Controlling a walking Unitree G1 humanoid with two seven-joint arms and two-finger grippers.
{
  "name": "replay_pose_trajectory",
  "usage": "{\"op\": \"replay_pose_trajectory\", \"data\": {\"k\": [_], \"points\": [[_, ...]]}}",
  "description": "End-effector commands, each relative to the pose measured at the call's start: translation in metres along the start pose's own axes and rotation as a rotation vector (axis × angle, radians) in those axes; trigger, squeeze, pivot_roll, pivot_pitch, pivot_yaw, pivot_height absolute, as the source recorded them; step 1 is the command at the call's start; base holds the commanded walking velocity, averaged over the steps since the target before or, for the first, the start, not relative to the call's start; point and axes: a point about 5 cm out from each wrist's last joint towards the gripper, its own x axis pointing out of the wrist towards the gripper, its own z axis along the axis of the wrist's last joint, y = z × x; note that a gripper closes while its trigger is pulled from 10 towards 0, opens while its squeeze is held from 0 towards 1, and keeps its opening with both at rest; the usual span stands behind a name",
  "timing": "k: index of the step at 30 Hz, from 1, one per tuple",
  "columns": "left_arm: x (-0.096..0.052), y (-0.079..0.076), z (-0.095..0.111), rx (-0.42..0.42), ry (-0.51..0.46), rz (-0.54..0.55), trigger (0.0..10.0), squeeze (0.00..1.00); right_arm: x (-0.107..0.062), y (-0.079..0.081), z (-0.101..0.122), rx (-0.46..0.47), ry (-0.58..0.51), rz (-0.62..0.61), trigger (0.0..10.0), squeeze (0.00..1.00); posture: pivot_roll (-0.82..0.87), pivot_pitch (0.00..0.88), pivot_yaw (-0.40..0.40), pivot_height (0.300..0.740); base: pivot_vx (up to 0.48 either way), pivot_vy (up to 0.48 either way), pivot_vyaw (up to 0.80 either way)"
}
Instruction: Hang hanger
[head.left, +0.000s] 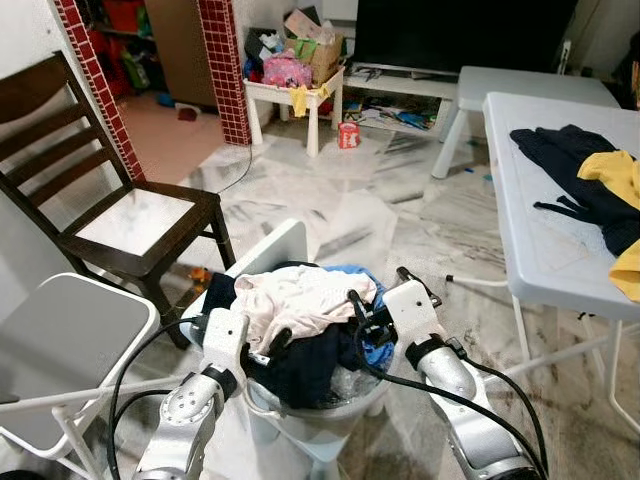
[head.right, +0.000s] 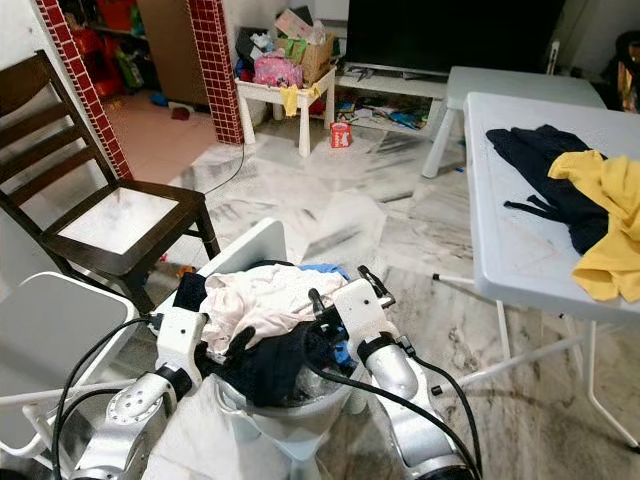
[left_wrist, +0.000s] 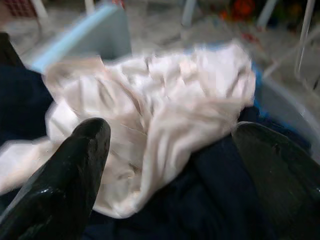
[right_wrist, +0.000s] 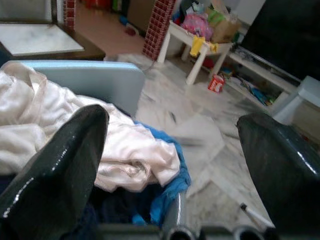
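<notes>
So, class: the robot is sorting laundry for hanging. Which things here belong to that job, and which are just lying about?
Job:
left gripper, open
right gripper, open
laundry basket
cream garment
navy garment

Lying about:
wooden chair
red carton
yellow cloth
white table

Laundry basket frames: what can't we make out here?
- Hanger: I can't pick one out; if it lies in the laundry basket, the cream garment and dark clothes cover it.
- Basket depth: buried under the pile in both eye views.
- Left wrist view: blurred; cream cloth detail lost.
- Red carton print: too small.
- Yellow cloth: cut by the right edge.
</notes>
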Motion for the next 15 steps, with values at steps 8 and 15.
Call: {"op": "replay_pose_trajectory", "data": {"k": [8,15], "points": [[0.006,0.021,-0.025,-0.019,0.173,0.052,0.0,0.00,-0.030,-0.004,0.002,-0.016,0.048,0.048,10.0,0.00,-0.29,0.128,-0.008,0.740,0.000,0.000,0.00],[0.016,0.031,-0.010,0.014,0.160,0.079,0.0,0.00,-0.064,0.023,-0.006,0.047,0.157,0.358,10.0,0.00,-0.32,0.137,0.007,0.740,0.000,0.000,0.00]]}}
